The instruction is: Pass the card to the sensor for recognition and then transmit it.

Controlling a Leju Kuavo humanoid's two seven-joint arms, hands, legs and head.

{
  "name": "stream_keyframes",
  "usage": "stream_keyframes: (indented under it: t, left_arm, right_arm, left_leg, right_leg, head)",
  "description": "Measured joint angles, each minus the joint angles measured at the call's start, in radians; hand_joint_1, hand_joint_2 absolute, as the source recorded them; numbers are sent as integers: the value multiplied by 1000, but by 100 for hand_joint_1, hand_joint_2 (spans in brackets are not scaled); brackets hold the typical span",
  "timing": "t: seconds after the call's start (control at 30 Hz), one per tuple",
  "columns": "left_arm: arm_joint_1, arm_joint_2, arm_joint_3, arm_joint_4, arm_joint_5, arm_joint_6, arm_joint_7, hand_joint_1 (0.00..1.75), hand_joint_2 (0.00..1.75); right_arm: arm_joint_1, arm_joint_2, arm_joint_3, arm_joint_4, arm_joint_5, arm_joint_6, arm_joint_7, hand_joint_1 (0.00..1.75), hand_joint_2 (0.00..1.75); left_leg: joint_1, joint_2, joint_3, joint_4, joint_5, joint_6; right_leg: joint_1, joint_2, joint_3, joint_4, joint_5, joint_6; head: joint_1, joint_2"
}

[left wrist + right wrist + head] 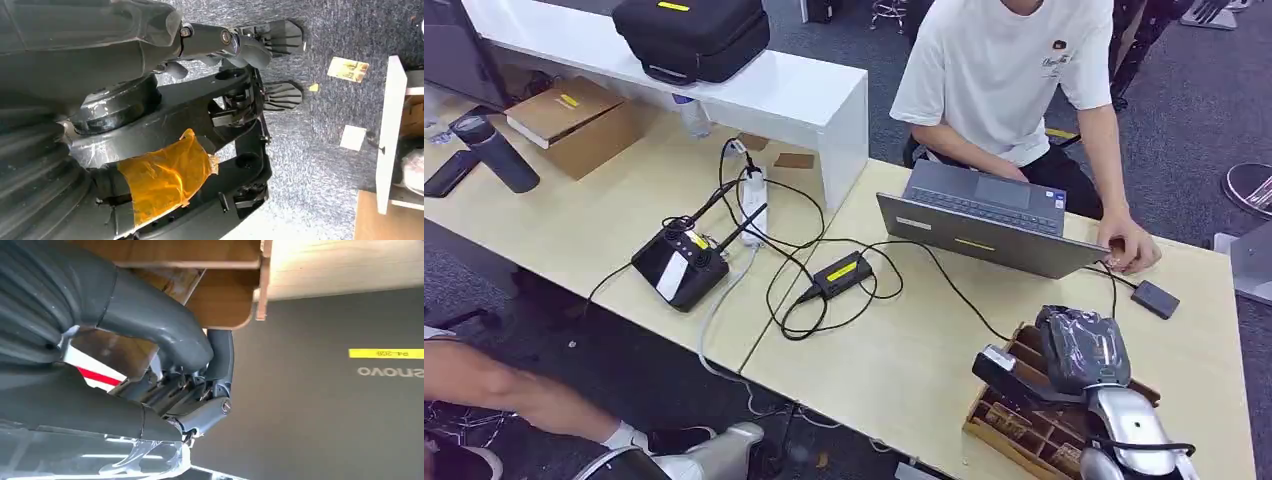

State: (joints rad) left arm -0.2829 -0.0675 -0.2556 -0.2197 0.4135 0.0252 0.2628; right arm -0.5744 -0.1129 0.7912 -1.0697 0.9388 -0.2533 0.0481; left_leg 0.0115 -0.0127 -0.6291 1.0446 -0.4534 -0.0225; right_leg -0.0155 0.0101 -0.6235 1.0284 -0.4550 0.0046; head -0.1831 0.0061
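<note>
My right hand [1079,350] hovers over a wooden compartment tray [1009,425] near the table's front right edge. In the right wrist view its thumb and fingers [200,405] pinch a white card with a red stripe [95,372] just beside the tray's wooden wall [220,305]. The sensor, a small black pad [1155,298] on a cable, lies on the table beyond the hand, to the right of the laptop. A person's hand [1132,250] rests close to it. The left wrist view looks down at the floor, and my left hand's fingers are visible there.
A grey laptop [984,235] stands open facing the person seated behind the table. A black power brick [842,272] with looped cables, a power strip [753,205] and a black box with antennas [679,265] lie to the left. Farther left are a cardboard box [574,122] and a dark flask [494,152].
</note>
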Motion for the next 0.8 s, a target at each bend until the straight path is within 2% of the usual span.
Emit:
stream_keyframes:
  t: [0.8]
  left_arm:
    - [0, 0, 11, 0, -11, 0, 3, 0, 175]
  right_arm:
    - [0, 0, 0, -8, -21, 12, -17, 175, 175]
  left_leg:
    - [0, 0, 0, 0, 0, 0]
  right_leg:
    - [0, 0, 0, 0, 0, 0]
  head:
    - [0, 0]
